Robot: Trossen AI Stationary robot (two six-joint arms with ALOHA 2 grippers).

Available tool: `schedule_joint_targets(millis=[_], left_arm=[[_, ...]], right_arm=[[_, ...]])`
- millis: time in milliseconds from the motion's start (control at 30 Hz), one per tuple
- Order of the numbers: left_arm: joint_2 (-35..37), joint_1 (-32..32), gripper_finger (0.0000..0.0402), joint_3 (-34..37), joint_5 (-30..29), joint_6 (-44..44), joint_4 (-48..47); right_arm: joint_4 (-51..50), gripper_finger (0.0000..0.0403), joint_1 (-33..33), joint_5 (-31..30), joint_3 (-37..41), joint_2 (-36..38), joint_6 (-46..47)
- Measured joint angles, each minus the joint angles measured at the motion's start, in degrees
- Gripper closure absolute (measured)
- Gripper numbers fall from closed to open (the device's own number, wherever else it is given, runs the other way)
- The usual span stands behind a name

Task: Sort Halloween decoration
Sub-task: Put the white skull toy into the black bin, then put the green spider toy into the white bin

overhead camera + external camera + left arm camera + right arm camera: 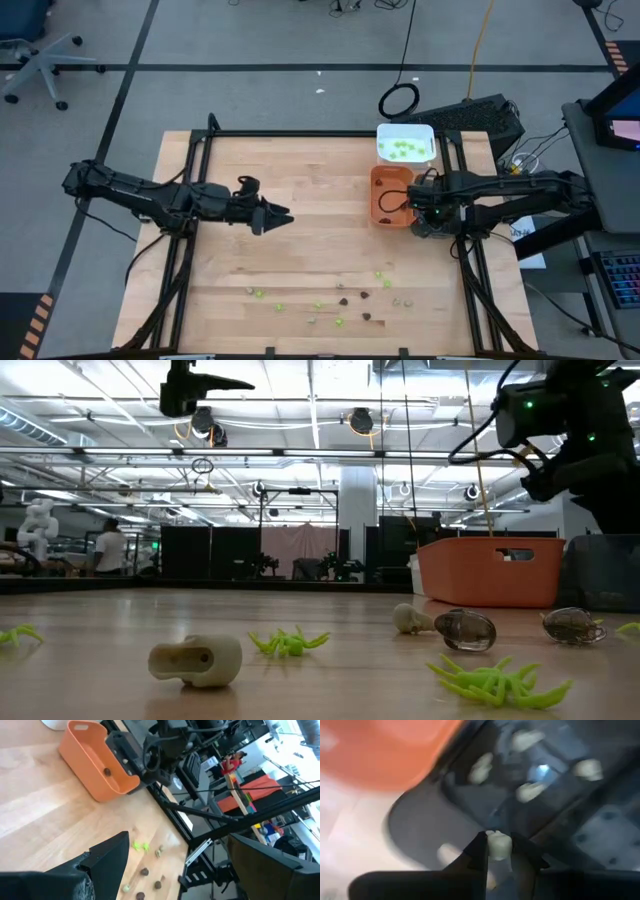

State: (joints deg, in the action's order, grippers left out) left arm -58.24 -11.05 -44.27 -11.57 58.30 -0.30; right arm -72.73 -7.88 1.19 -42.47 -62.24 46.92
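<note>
Pinched between my right gripper's two dark fingertips sits a pale beige-grey piece, hanging over the grey tray, where several pale pieces already lie. I read the step as the drop. The jaws look barely parted around the piece, and through the blur I cannot be sure whether it is still clamped or already slipping free. To do this well I would hold the wrist steady over the tray's middle, ease the fingers wider without sweeping sideways, and lift only once the piece has fallen clear.

From above, that gripper sits at the table's right edge, just beside the orange tray, which holds two dark brown pieces; the white tray with lime-green pieces lies beyond it. With the trays packed close together, I would go straight up before swinging away.

My left gripper waits with its fingers spread wide over bare wood at mid-table, well apart from everything. The unsorted Halloween decoration lies scattered along the near edge, with open board between it and the trays. Some pieces lie close to that edge, so I would approach from above rather than push outward.
</note>
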Motion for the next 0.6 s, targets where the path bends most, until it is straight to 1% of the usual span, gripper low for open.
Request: schedule_joint_targets(millis=[67,167,267,367,467,533,600], left_arm=[[-0.04,-0.13,0.0065,0.00,0.23,1.66,0.36],[0.06,-0.18,0.0066,-0.13,2.82,5.04,5.26],[0.11,-0.83,0.0066,-2.99,4.77,3.87,4.81],[0.13,-1.47,0.0066,-6.66,5.54,-0.97,-1.11],[0.09,-1.82,0.0066,-11.39,6.95,-3.52,-8.72],[0.07,-2.29,0.0066,-15.62,8.86,-6.70,-13.79],[-0.45,-3.26,0.0066,-20.40,10.23,-10.60,-20.66]], right_arm=[[-0.78,0.0339,-0.03,-2.63,0.07,-0.02,3.83],[-0.98,0.0304,-0.04,-2.52,0.08,0.00,5.15],[-0.84,0.0264,-0.07,-2.45,-0.53,-0.04,8.26],[-1.97,0.0228,-0.04,-2.45,-2.96,0.00,9.93],[-6.15,0.0202,-0.02,-1.40,-8.10,-0.04,12.25],[-10.01,0.0193,0.53,-0.25,-13.19,-0.03,17.09],[-11.13,0.0189,2.11,-0.06,-18.73,0.02,22.29]])
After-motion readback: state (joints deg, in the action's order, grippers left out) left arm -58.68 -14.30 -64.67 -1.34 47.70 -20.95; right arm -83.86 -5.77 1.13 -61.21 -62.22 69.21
